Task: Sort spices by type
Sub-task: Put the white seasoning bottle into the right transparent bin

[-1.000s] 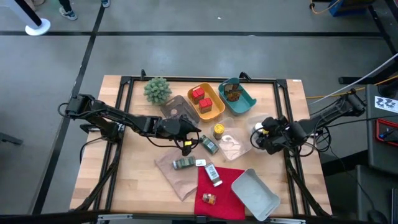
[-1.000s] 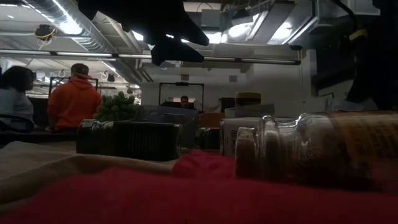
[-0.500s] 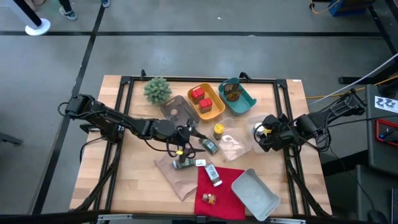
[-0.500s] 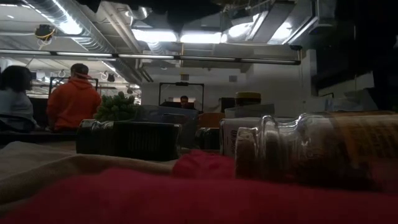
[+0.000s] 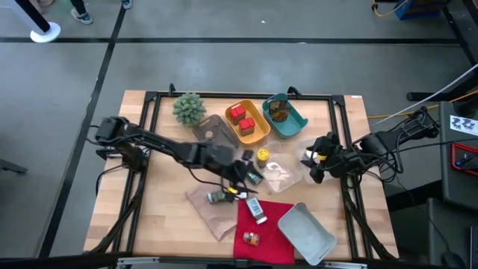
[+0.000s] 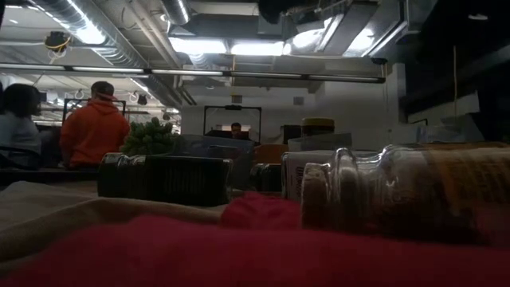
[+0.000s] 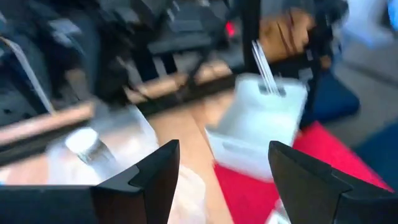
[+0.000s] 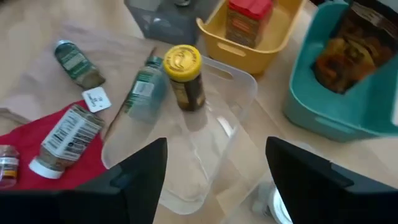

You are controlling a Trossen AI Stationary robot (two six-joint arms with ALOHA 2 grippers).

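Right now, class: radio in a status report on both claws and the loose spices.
Left claw open, empty, above the green-capped jars. Right claw open, waiting at table's right. Red tins in yellow tray. Nothing blocking.

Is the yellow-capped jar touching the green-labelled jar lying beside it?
Cannot tell. In the right wrist view the yellow-capped jar stands upright and the green-labelled jar lies tipped right against its side, with no clear gap, but contact is not plainly shown; the high view is too coarse.

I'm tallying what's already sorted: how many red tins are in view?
2. Both red tins sit in the yellow tray at the table's far side, one behind the other. The right wrist view shows only one; others may be hidden.
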